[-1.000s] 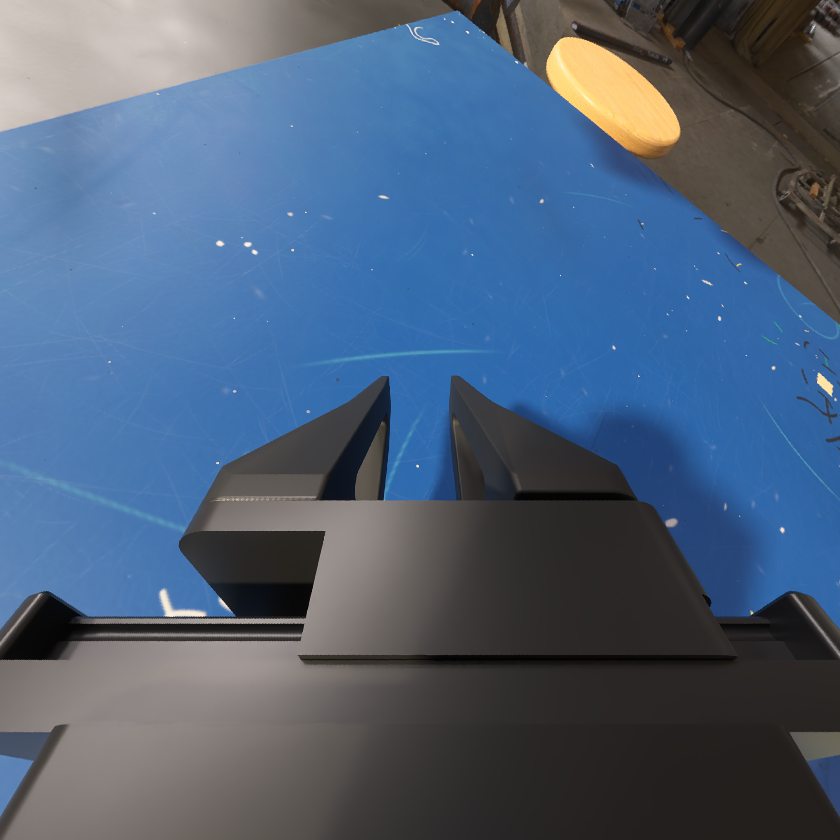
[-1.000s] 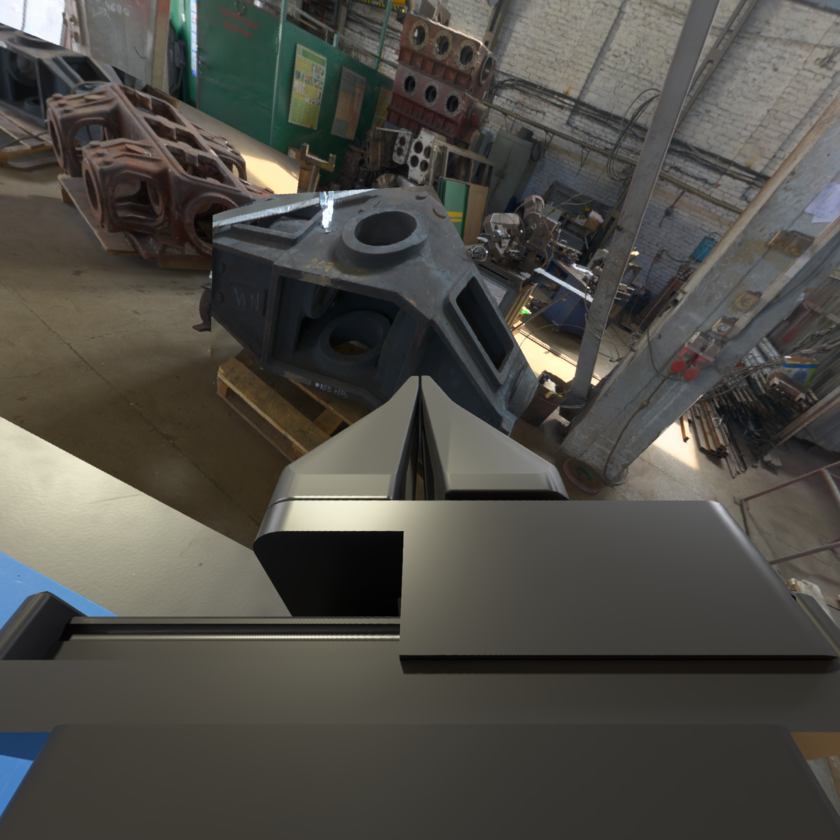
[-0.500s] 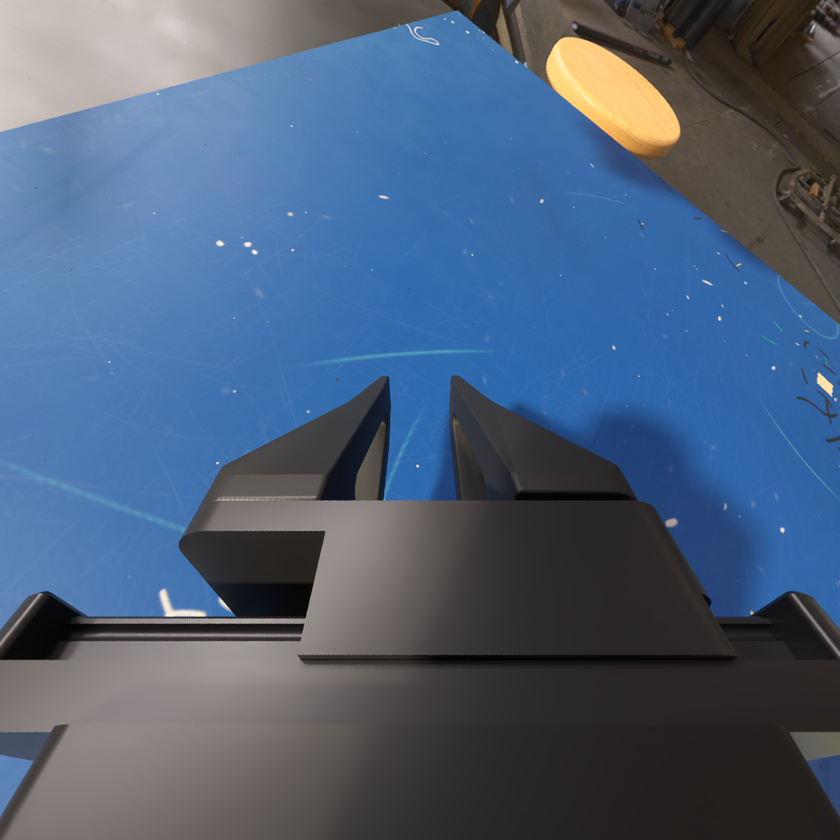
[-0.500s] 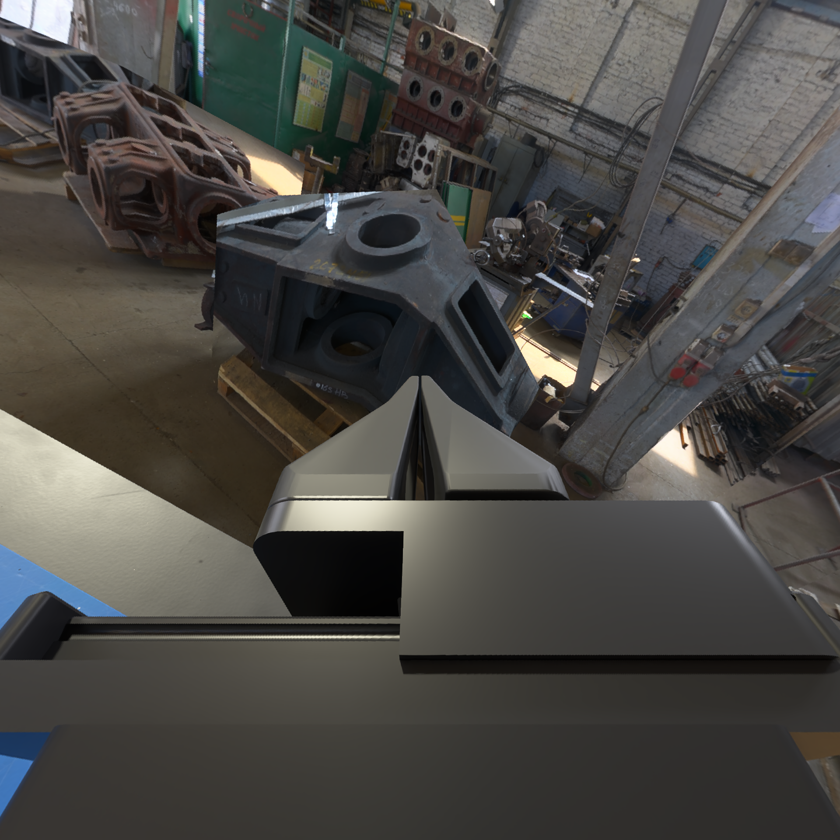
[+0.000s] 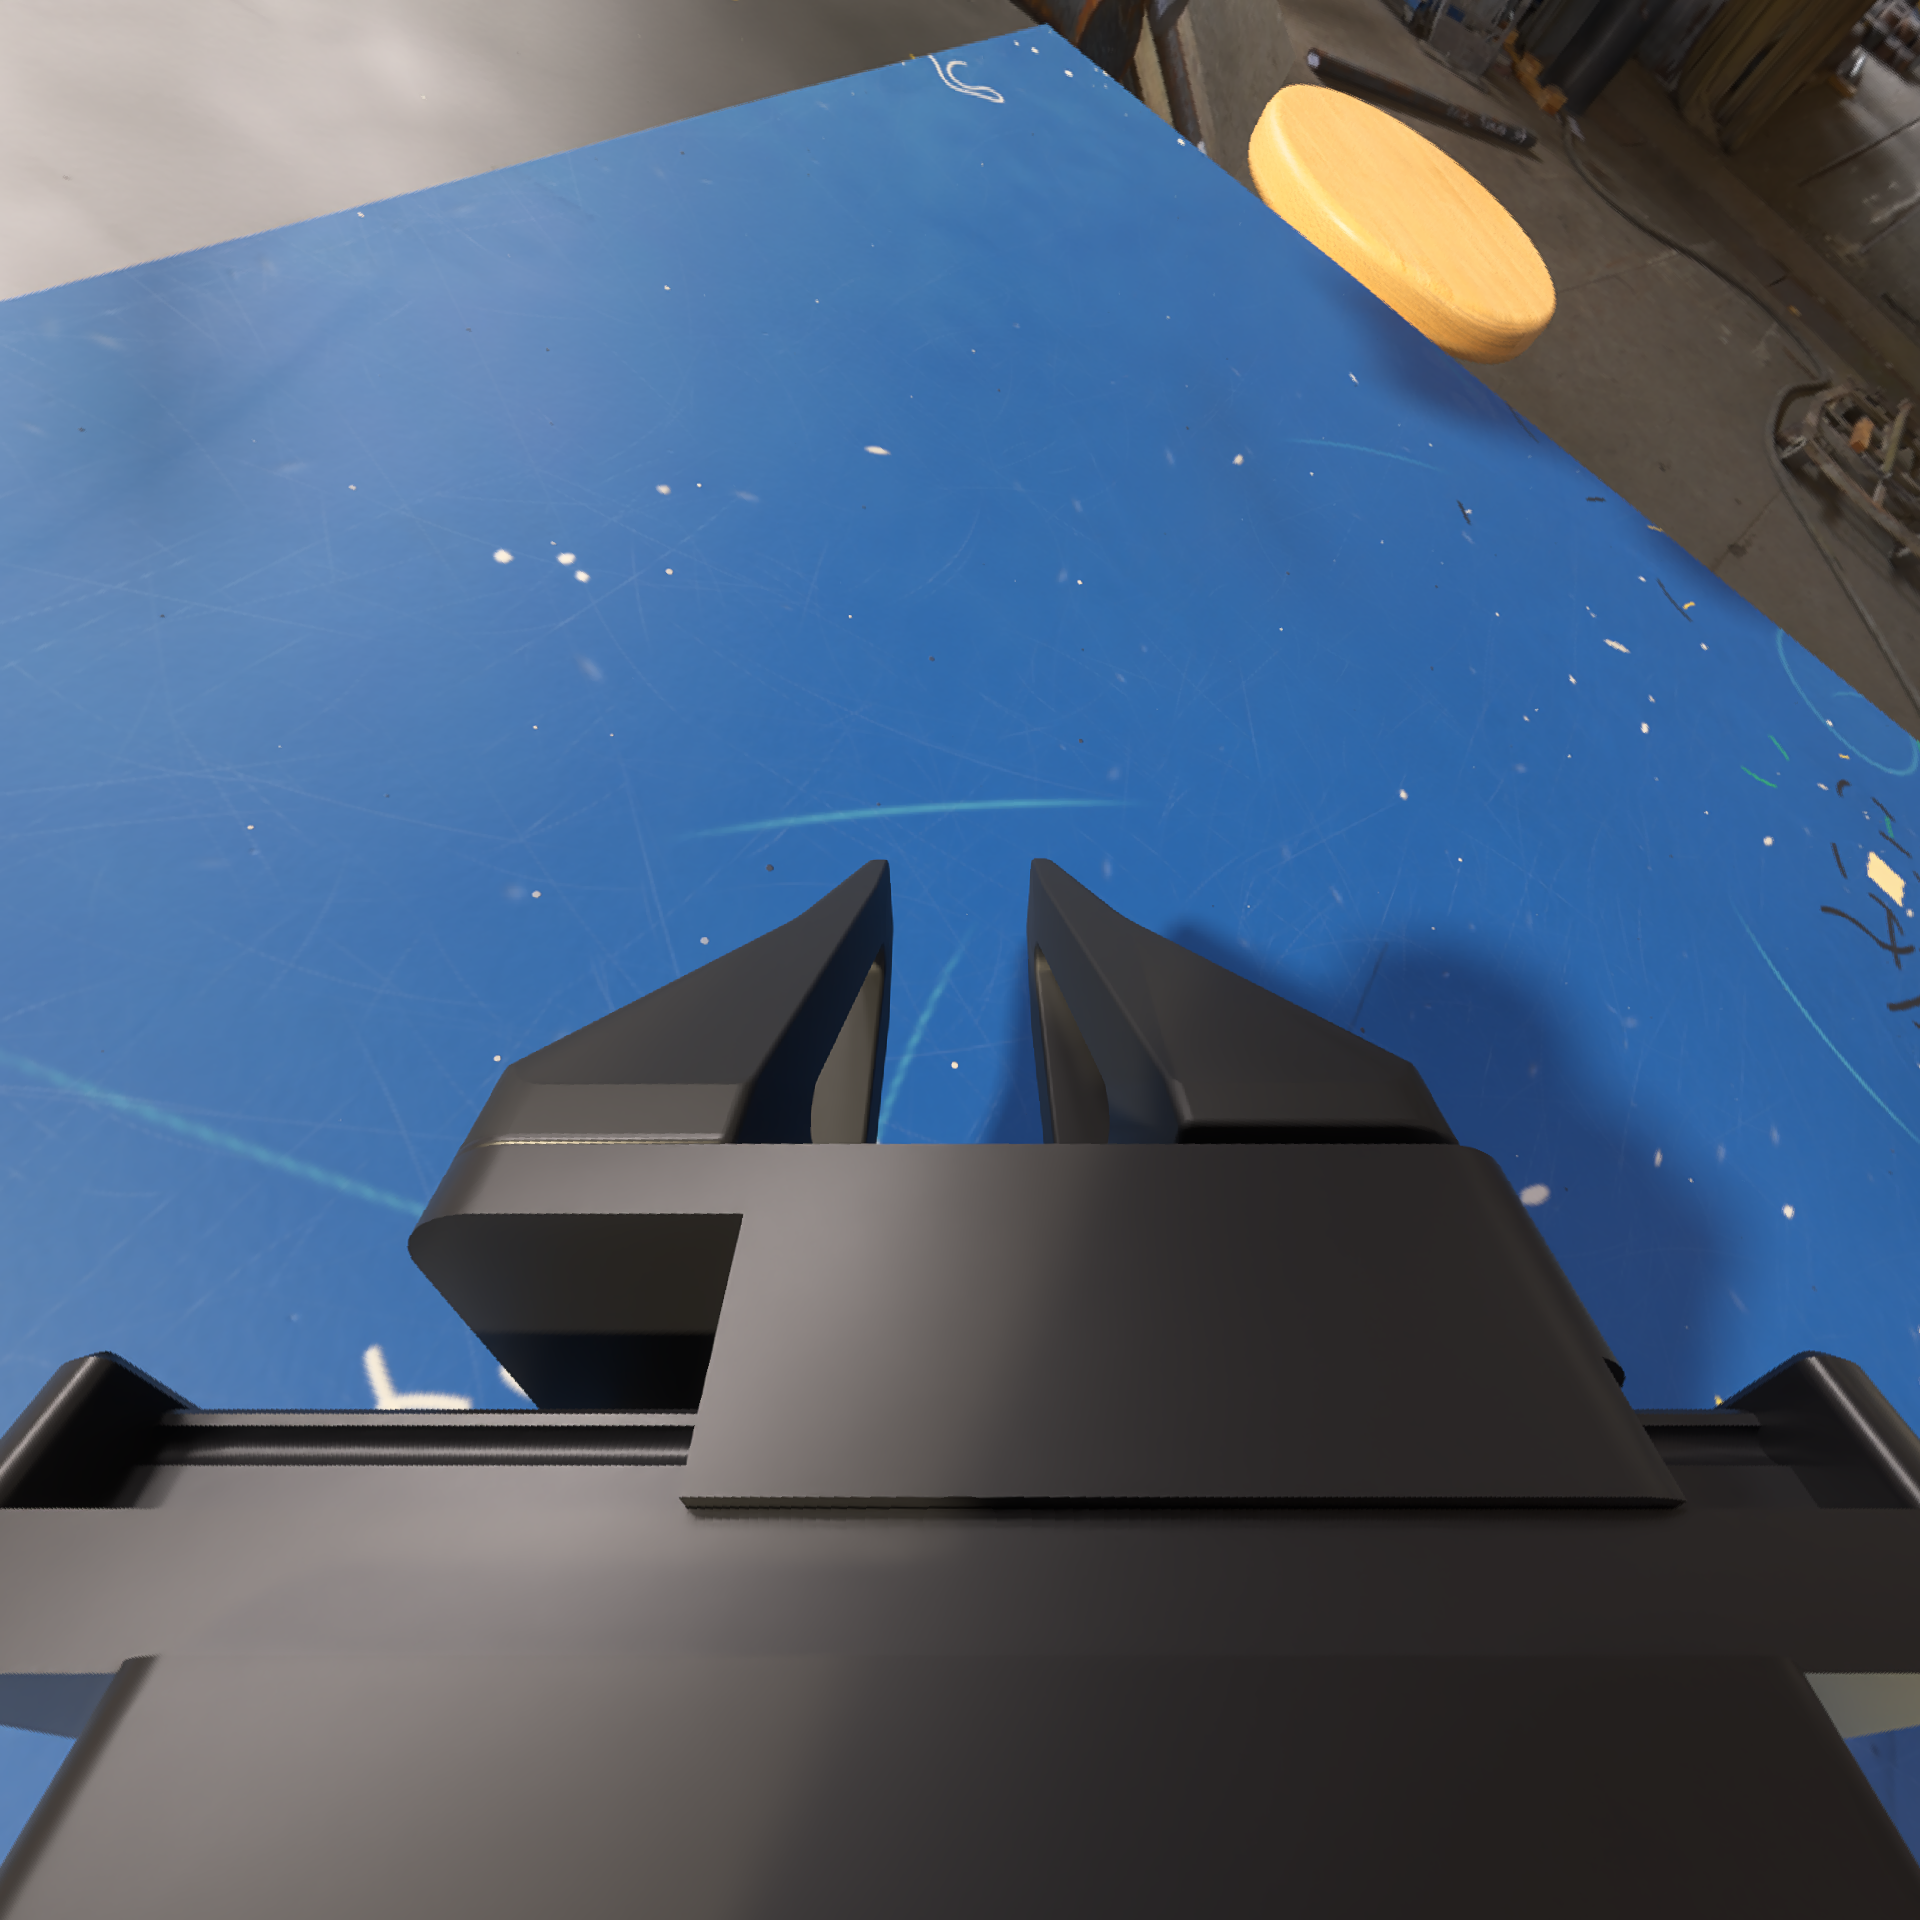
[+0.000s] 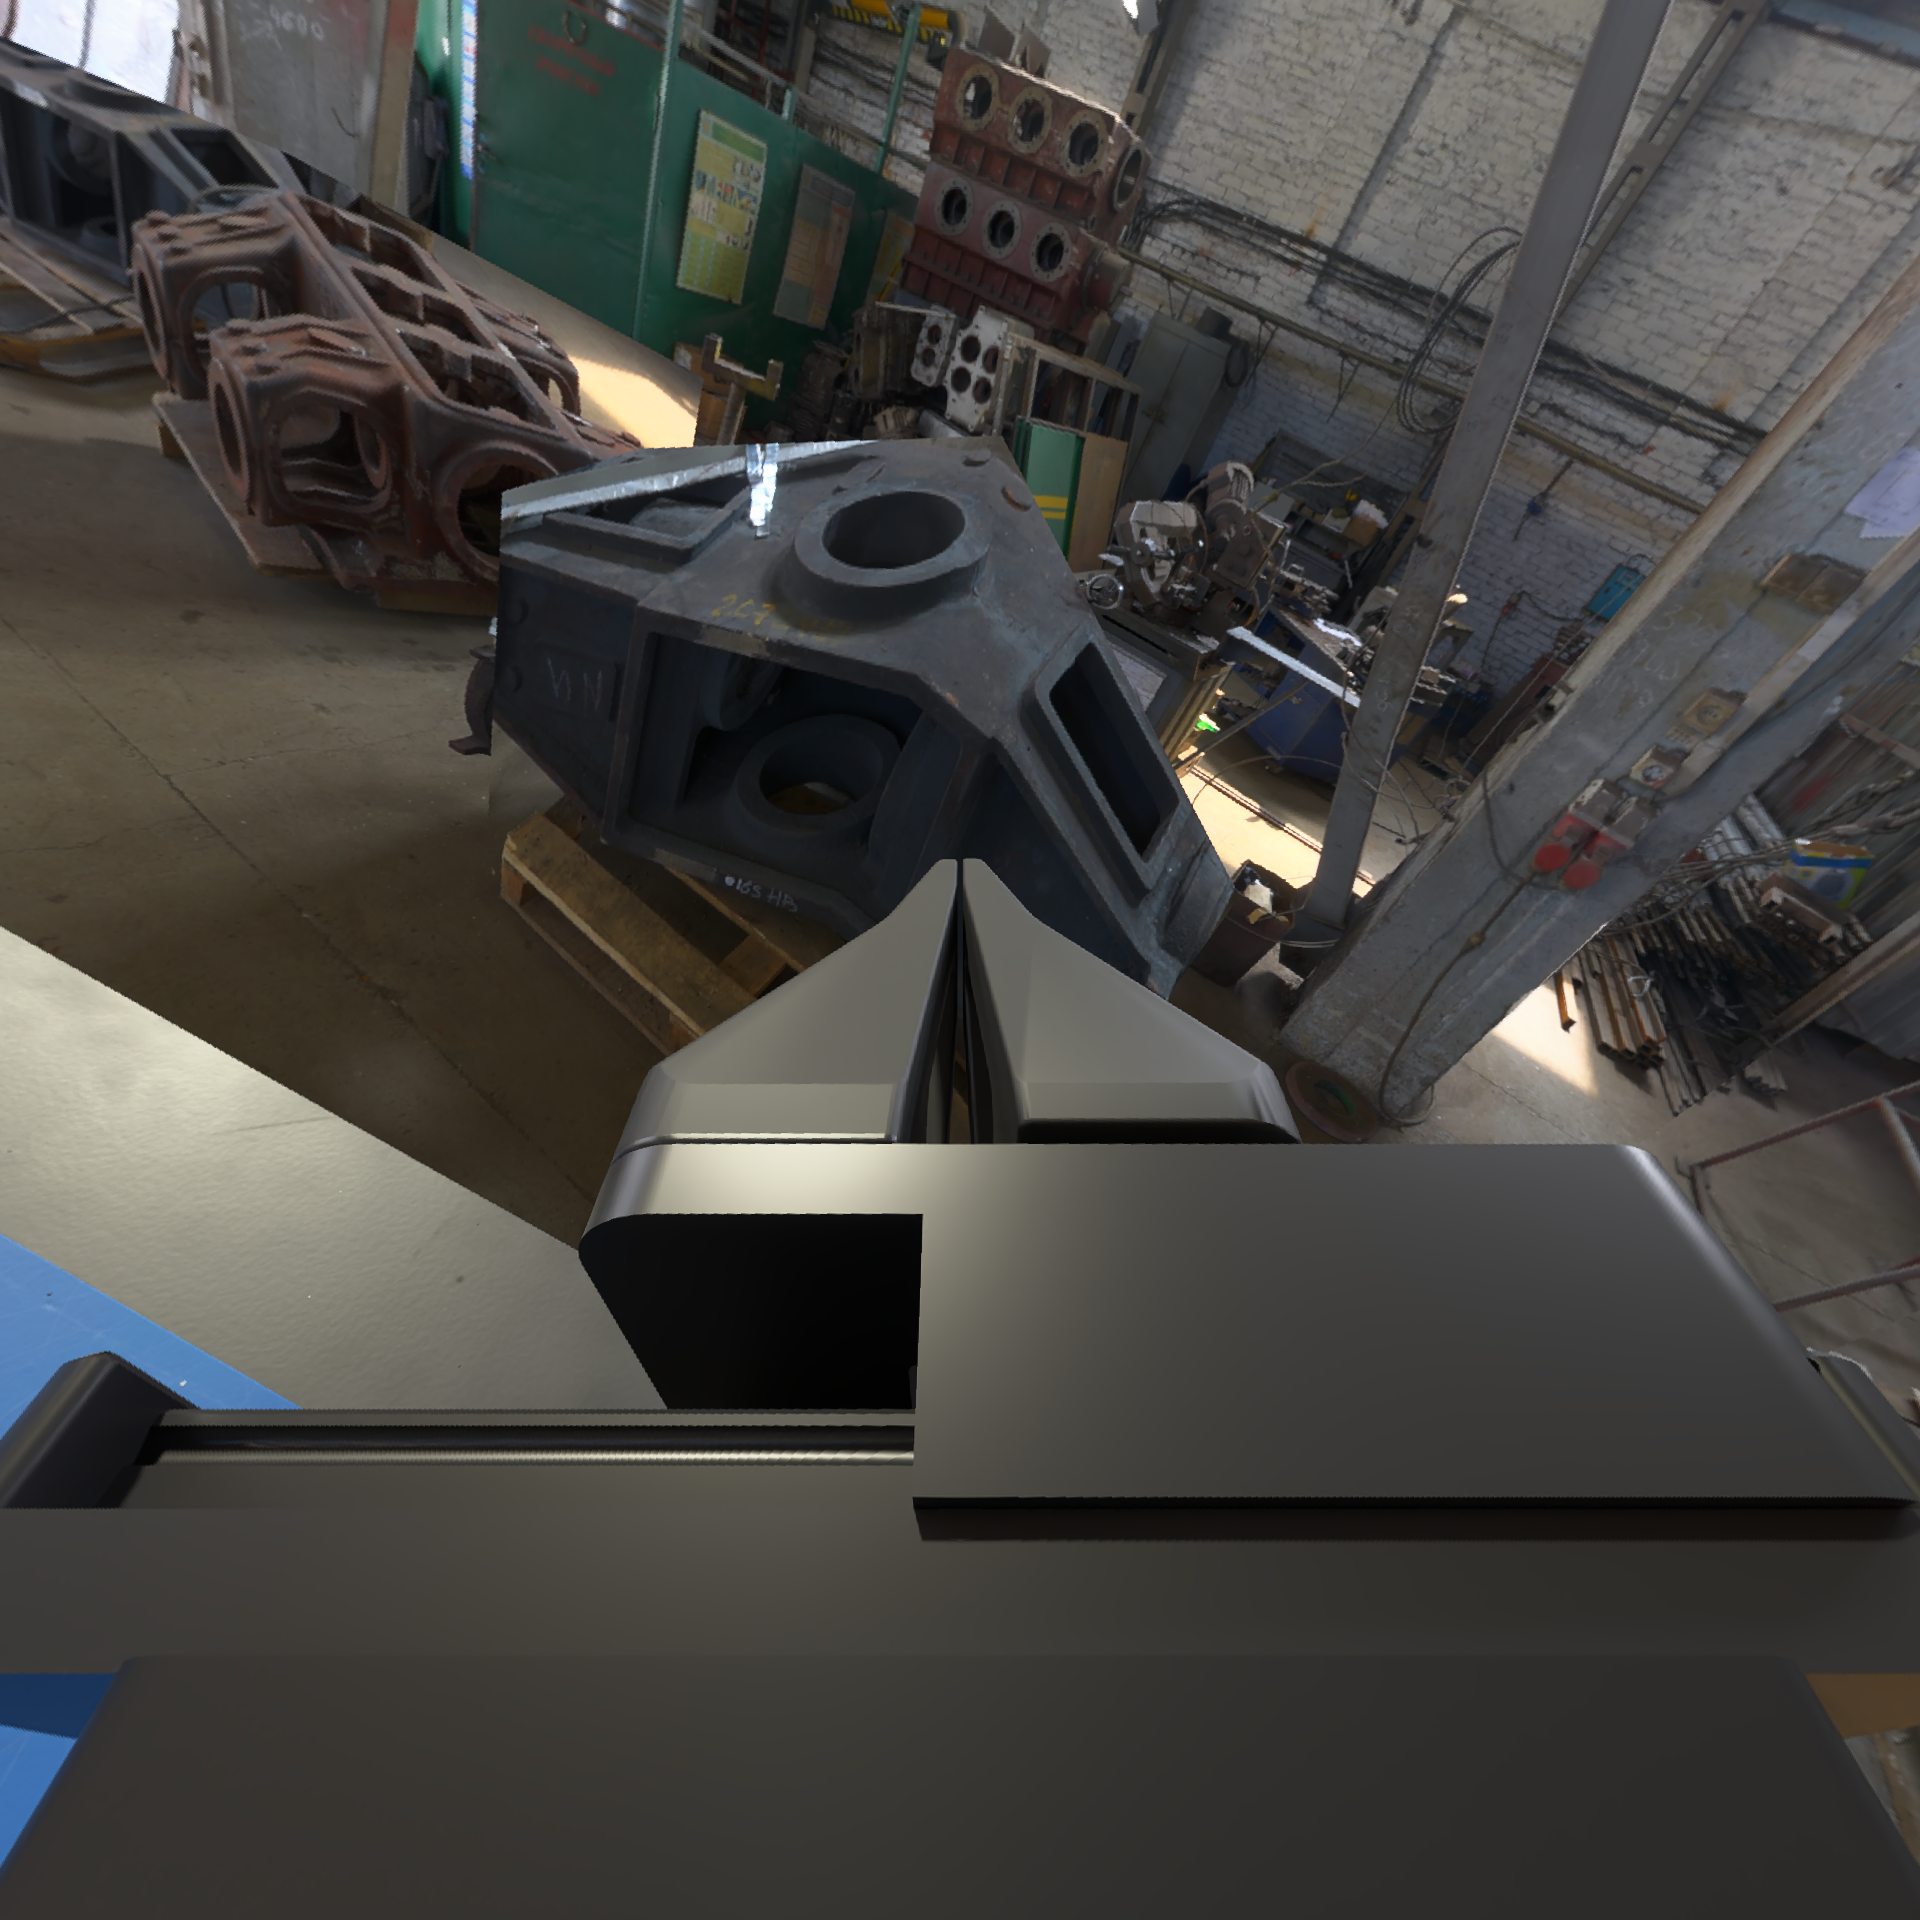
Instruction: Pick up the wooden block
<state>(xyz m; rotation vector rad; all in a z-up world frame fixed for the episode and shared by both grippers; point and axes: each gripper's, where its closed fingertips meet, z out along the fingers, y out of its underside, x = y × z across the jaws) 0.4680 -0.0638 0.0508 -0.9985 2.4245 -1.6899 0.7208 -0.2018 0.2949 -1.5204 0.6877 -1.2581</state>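
A round, flat wooden block [image 5: 1397, 218] shows at the top right of the left wrist view, on the far right edge of the blue table [image 5: 623, 623]. My left gripper [image 5: 958, 868] is open with a narrow gap, empty, low over the table, far from the block. My right gripper [image 6: 958, 868] is shut with nothing between its fingers. It points out beyond the table toward the workshop. The block does not show in the right wrist view.
The blue table's far edge and right edge run close to the block. In the right wrist view only a corner of the blue table [image 6: 62, 1320] shows at lower left, with a grey border strip [image 6: 260, 1195] beside it. A large dark metal casting [image 6: 831, 707] stands on the workshop floor.
The left wrist view is unchanged. The right wrist view has shifted a little: the background moved down and right, so the right gripper has tilted slightly up.
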